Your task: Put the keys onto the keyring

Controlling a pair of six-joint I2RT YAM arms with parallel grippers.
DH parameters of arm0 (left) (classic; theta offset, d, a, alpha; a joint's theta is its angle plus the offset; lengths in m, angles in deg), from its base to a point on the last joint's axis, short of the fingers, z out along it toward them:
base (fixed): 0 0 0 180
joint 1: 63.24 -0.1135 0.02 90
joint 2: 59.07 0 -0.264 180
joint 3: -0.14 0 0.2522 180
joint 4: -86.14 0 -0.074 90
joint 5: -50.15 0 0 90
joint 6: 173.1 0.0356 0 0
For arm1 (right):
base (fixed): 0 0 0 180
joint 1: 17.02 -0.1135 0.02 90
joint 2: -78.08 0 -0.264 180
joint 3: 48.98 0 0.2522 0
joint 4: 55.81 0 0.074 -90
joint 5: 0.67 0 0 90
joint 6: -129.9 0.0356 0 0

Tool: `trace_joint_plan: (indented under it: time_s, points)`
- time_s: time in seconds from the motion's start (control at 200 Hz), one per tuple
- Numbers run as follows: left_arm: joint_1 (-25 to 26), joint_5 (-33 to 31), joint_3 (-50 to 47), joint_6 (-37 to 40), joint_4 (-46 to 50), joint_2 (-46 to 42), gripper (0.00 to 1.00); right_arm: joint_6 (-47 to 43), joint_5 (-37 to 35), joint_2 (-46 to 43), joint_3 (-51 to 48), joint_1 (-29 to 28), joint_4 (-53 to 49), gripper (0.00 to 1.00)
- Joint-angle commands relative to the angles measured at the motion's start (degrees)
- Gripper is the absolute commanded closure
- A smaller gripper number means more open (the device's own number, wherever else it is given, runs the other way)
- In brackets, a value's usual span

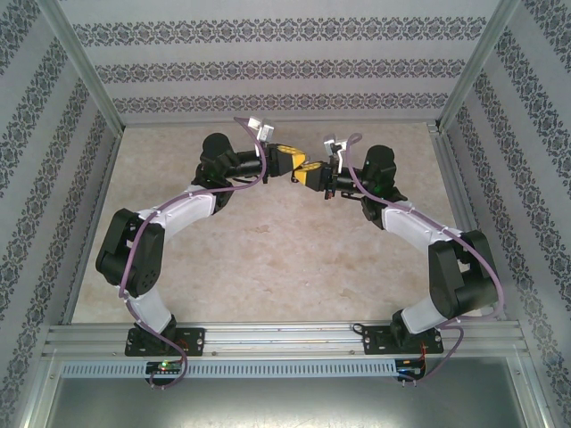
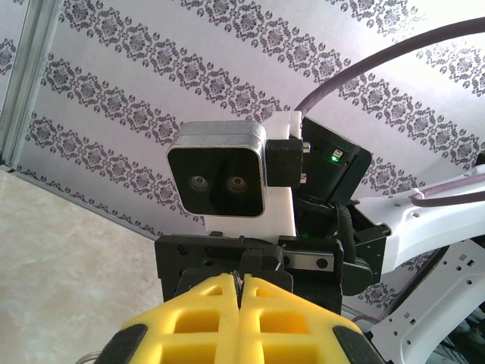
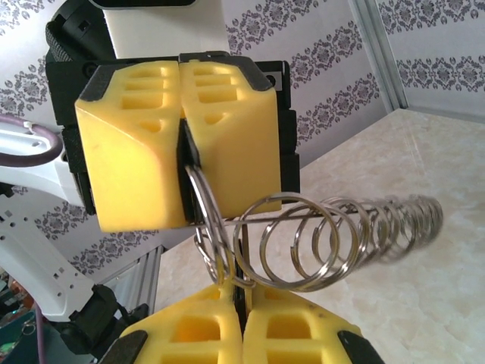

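Note:
The keyring (image 3: 356, 227) is a silver metal wire wound into a long spring-like coil, reaching out over the table. My right gripper (image 3: 242, 292) is shut on its near end. A thin dark strip sits in the slit between the fingers, and I cannot tell what it is. My left gripper (image 3: 184, 163) faces it from above, shut on the nearest loop (image 3: 206, 220). In the left wrist view the left gripper (image 2: 241, 279) pinches thin wire at its tips. Both grippers (image 1: 299, 171) meet above mid-table. The key is hidden.
The right wrist camera (image 2: 220, 178) sits right in front of the left gripper. A beige table (image 1: 268, 259) lies below, closed in by patterned walls (image 1: 268, 62) and aluminium posts (image 1: 85, 62). Both arms arch in from the near rail (image 1: 285, 339).

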Motion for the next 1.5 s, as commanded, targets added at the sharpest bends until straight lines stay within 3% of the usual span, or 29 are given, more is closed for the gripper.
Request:
trace_joint_plan:
  time_s: [0.0,0.13,0.24,0.325,0.58,0.824,1.034,1.304,1.494]
  points:
    - [0.7,0.9,-0.1,-1.4,-6.6,-1.5,1.0,-0.1,-1.8,-1.9,-1.9,0.7,0.9,0.87]
    - [0.7,-0.3,-0.7,-1.5,-7.4,-1.7,1.0,-0.2,-2.4,-4.3,-4.2,2.0,0.4,0.77]
    - [0.7,-0.9,-0.8,-2.1,-8.6,-1.7,1.0,-0.6,-3.2,-7.2,-6.7,2.9,-0.4,0.56]
    - [0.7,-1.2,-0.8,-2.8,-9.7,-1.4,1.0,-1.0,-3.7,-9.8,-9.1,3.7,-0.9,0.52]
    - [0.7,-1.5,-0.8,-5.3,-13.2,-0.5,1.0,-0.4,-7.1,-18.1,-13.9,7.0,-1.2,0.51]
    - [0.7,-1.5,-0.7,-6.8,-15.0,-0.1,1.0,3.5,-13.3,-20.2,-11.3,6.5,1.9,0.56]
    - [0.7,-1.4,-1.1,-8.0,-16.4,0.2,1.0,8.3,-17.8,-18.3,-9.5,5.4,8.8,0.61]
    - [0.7,-0.7,-0.8,-9.3,-17.4,0.6,1.0,19.8,-16.4,-10.7,-7.5,4.2,25.8,0.62]
    - [0.8,-0.4,-0.8,-9.3,-17.3,0.3,1.0,22.9,-15.4,-7.9,-6.3,2.6,30.6,0.6]
